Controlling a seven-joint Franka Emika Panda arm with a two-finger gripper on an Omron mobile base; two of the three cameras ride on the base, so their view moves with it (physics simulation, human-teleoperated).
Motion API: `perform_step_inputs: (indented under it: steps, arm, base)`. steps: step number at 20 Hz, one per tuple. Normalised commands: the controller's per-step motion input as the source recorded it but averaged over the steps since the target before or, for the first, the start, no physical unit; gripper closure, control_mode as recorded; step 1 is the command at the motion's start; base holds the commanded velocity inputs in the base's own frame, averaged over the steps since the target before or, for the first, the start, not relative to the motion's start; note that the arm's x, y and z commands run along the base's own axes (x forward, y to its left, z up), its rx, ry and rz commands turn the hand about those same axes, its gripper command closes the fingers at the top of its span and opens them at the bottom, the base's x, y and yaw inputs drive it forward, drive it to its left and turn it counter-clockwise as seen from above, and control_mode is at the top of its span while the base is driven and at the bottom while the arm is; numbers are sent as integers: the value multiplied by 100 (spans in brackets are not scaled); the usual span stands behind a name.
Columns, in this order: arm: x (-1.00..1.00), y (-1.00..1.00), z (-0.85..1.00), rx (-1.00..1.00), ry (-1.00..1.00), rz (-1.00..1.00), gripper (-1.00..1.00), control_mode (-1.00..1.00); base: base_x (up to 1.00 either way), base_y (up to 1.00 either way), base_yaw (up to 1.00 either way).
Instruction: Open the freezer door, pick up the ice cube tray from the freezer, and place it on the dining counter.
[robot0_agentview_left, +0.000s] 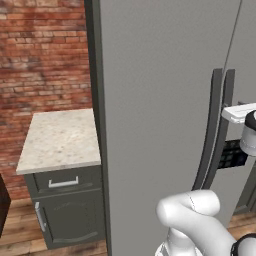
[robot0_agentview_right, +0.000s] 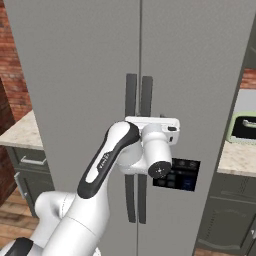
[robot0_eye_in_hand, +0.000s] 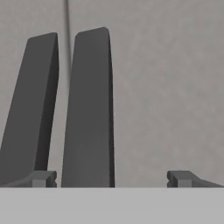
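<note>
The freezer (robot0_agentview_right: 75, 75) is shut, and the ice cube tray is hidden. Its freezer door carries a black dispenser panel and a dark handle (robot0_agentview_right: 131, 90), just right of the seam. The neighbouring door is plain, with its own handle (robot0_agentview_right: 146, 90). My white hand (robot0_agentview_right: 150, 122) is level against both handles. In the hand view my gripper (robot0_eye_in_hand: 111, 178) is open, and the handle (robot0_eye_in_hand: 87, 109) right of the seam stands between the fingertips (robot0_eye_in_hand: 43, 178). The other handle (robot0_eye_in_hand: 30, 109) lies outside the left tip. The dining counter is out of view.
A small stone-topped cabinet (robot0_agentview_left: 60, 140) with a drawer stands left of the freezer against a brick wall (robot0_agentview_left: 45, 55). On the right, another counter (robot0_agentview_right: 235, 160) holds a pale green object (robot0_agentview_right: 245, 127). Wooden floor (robot0_agentview_left: 20, 240) lies below.
</note>
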Motion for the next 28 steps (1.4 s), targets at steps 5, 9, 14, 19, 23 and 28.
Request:
perform_step_inputs:
  steps: [5,9,14,19,23,28]
  arm:
    - [2,0,0,0,0,0,-100,-100]
    - [5,0,0,0,0,0,-100,-100]
    - [0,0,0,0,0,0,-100,-100]
    - [0,0,0,0,0,0,-100,-100]
    - [0,0,0,0,0,0,-100,-100]
    - [0,0,0,0,0,0,-100,-100]
  base:
    - [0,0,0]
    - [0,0,0]
    - [0,0,0]
    - [0,0,0]
    - [0,0,0]
    - [0,0,0]
